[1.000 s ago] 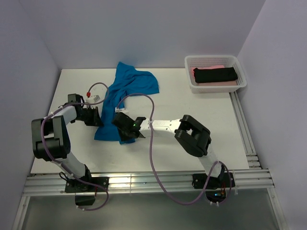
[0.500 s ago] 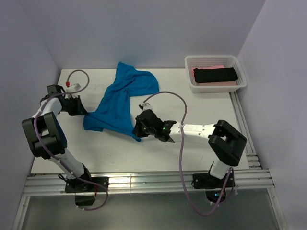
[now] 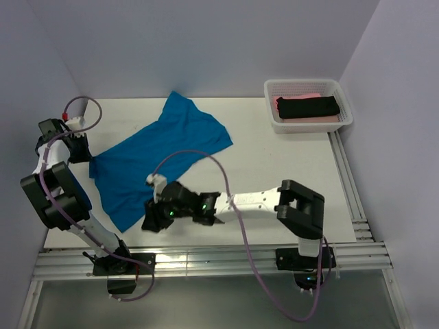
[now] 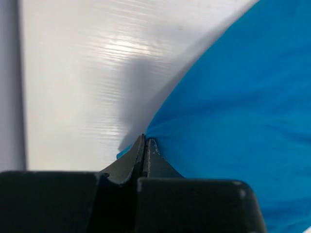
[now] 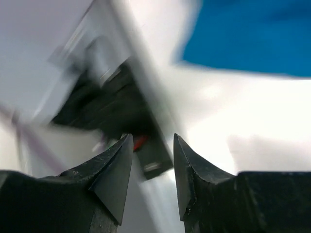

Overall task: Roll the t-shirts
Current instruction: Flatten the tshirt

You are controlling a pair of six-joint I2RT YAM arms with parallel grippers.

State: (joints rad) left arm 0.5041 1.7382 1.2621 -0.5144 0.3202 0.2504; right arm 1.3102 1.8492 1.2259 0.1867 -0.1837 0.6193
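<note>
Top view: blue t-shirt [image 3: 154, 154] lay spread flat, left-centre; rolling not begun. Left gripper [image 4: 146, 141] clenched on shirt's left edge. Right gripper [image 5: 151, 138] released, empty. Black shirt [image 3: 309, 107] and pink shirt [image 3: 302, 96] sat in basket [image 3: 309, 125], upper right, apparently done.

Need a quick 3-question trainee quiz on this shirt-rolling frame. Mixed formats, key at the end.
1. True or false: the left hand is shut on the blue shirt.
2. What lies on top in the basket? A: a towel. B: the black shirt. C: nothing.
3. Fill in: the right hand is ___, with nothing between its fingers.

Key: 1 true. 2 B. 3 open.
</note>
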